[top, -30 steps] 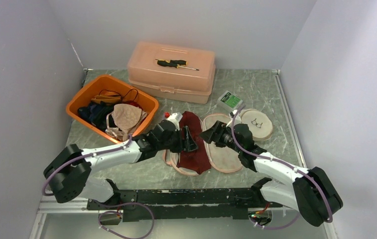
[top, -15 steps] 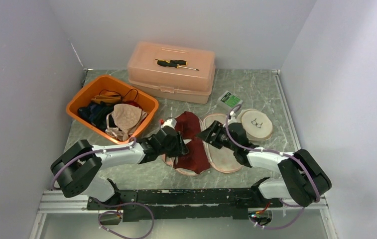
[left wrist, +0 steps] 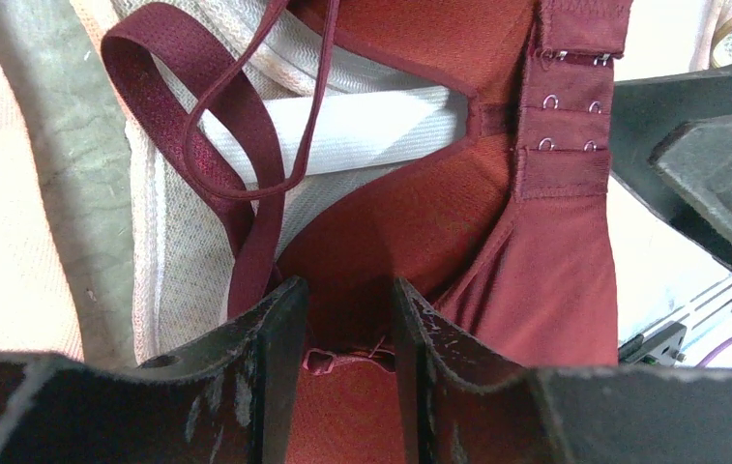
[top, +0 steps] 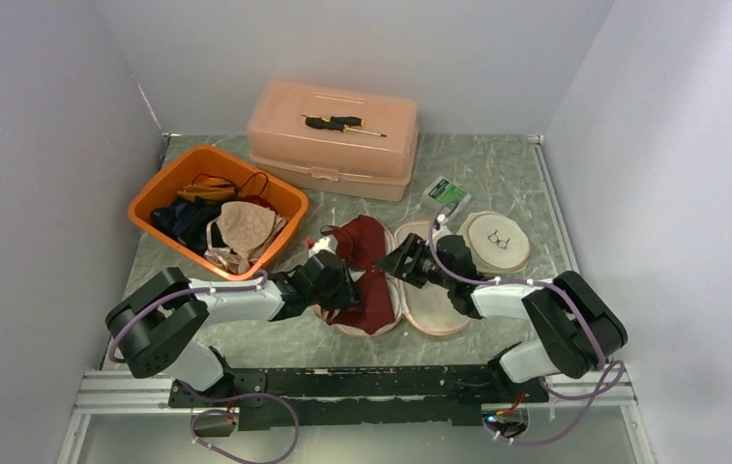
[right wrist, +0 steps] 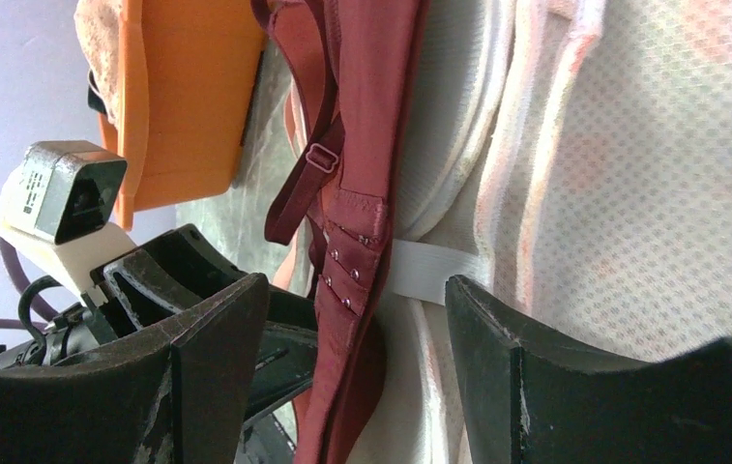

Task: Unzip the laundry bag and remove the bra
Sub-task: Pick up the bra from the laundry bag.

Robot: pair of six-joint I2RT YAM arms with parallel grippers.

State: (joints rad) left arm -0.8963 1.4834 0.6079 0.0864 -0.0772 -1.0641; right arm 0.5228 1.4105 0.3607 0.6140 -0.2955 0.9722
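Bag [top: 437,307] lies mid-table, already unzipped and spread as 2 mesh halves side by side. Bra [top: 366,242] sits on the left half, partly folded over itself, with its long axis running far to near and its 2 cups stacked along that line. Left gripper [left wrist: 347,290] reaches in from the left, square across that axis, at the bra's near cup. Its jaws are drawn to a narrow gap with red fabric between them, and it looks like a pinch on the cloth rather than a hover. A loose strap loops off to the left of the fingers, the hook band lies beyond to the right, and a white bag strap passes under the fabric just ahead. Right gripper [right wrist: 357,285] comes in from the right along the seam between the 2 halves, jaws spread wide and holding nothing. The hook band and white strap lie just past its tips. Left arm is the nearer one and is already on the garment. Judgement: the next move is the left gripper letting go and the right one closing. Main risk is the strap or hooks snagging the bag and dragging it along, and the right gripper is placed to pin the bag down
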